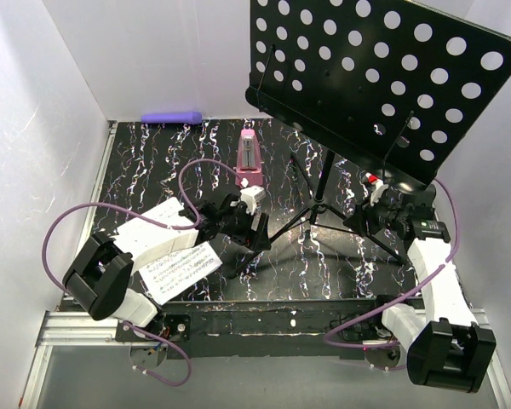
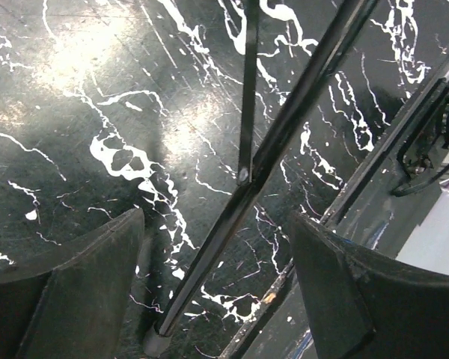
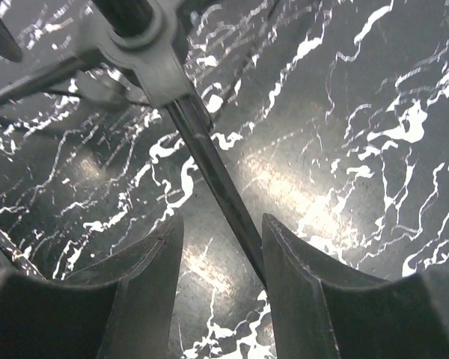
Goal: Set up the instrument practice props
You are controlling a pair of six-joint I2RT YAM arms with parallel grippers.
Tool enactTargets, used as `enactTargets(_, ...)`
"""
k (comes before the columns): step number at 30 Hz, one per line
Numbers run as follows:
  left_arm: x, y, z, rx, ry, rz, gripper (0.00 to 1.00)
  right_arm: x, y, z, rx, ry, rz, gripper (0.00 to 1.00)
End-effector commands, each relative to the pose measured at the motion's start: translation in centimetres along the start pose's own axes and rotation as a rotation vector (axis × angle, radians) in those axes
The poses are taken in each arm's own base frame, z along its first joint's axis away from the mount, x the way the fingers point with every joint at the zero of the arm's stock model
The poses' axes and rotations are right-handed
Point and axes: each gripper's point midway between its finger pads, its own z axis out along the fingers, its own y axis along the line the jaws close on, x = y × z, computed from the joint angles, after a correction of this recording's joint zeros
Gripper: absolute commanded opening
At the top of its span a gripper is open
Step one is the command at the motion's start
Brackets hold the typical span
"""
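The black music stand stands on the table, its perforated desk at the upper right and its tripod legs spread below. My left gripper is open astride one leg, whose rubber foot rests on the table; neither finger touches it in the left wrist view. My right gripper is open around another leg, which lies against the right-hand finger. The pink metronome stands upright behind the left gripper. Two sheet-music pages lie at the left, one partly under the left arm.
A purple cylinder lies at the back wall. White walls close in the left, back and right. The tripod hub and struts sit between the two grippers. The table's front rail runs along the near edge.
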Motion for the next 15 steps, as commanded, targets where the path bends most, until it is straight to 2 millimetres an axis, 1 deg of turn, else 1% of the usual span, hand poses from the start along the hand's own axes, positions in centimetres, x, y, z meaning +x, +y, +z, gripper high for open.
enactTargets(1,0.8,0.5,0.0,-0.045,0.003,-0.004,0.75,2.0,-1.0,0.3,0.032,0.094,-0.049,0.55)
enactTargets(4,2.0,0.3,0.4,-0.024,0.032,-0.007,0.7,2.7,-1.8,0.9,0.055,0.133,-0.077,0.58)
enactTargets(7,3.0,-0.5,1.3,0.017,0.079,-0.007,0.63,2.4,-2.5,1.4,0.063,0.15,-0.096,0.58)
enactTargets(8,3.3,-0.7,1.6,0.033,0.091,-0.006,0.59,2.3,-2.5,1.6,0.051,0.156,-0.098,0.58)
enactTargets(9,3.5,-1.0,2.0,0.047,0.105,-0.007,0.5,2.1,-2.3,1.9,0.036,0.158,-0.1,0.58)
enactTargets(10,3.7,-1.2,2.3,0.054,0.117,-0.013,0.44,2.0,-2.2,2.1,0.017,0.162,-0.113,0.57)
enactTargets(12,3.8,-1.8,2.7,0.069,0.128,-0.005,0.37,1.9,-2.3,2.5,0.015,0.178,-0.137,0.54)
enactTargets(14,3.8,-2.3,3.0,0.076,0.129,0.0,0.33,1.6,-3.5,2.5,0.056,0.19,-0.165,0.5)
enactTargets(15,3.7,-2.5,3.0,0.079,0.126,0.001,0.32,1.3,-4.3,2.5,0.094,0.192,-0.184,0.5)
